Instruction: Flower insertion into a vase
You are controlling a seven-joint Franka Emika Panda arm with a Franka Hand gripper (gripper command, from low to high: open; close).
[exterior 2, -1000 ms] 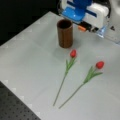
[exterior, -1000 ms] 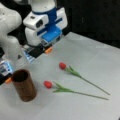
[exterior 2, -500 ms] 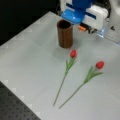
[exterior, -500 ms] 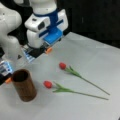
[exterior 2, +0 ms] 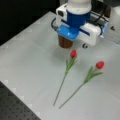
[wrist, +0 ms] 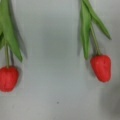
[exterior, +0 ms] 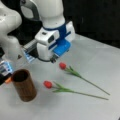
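Note:
Two flowers lie flat on the grey table, each a red bud on a long green stem. In a front view, one bud (exterior: 62, 65) lies just below my gripper (exterior: 53, 56) and the other bud (exterior: 47, 84) lies nearer the vase (exterior: 23, 85), a brown wooden cup standing upright at the left. In a front view, the gripper (exterior 2: 76, 35) hangs over the table in front of the vase (exterior 2: 65, 43), above the buds (exterior 2: 73, 53) (exterior 2: 99, 64). The wrist view looks straight down on both buds (wrist: 8, 78) (wrist: 101, 67) and their leaves. The gripper's fingers do not show.
The arm's white base (exterior: 10, 30) stands at a front view's left, behind the vase. The table's far edge (exterior: 100, 42) meets a dark background. A perforated black board (exterior 2: 15, 107) borders the table at a front view's bottom left.
The gripper has moved away from the arm's base toward the flowers and slightly lower. The flowers and the vase have not moved.

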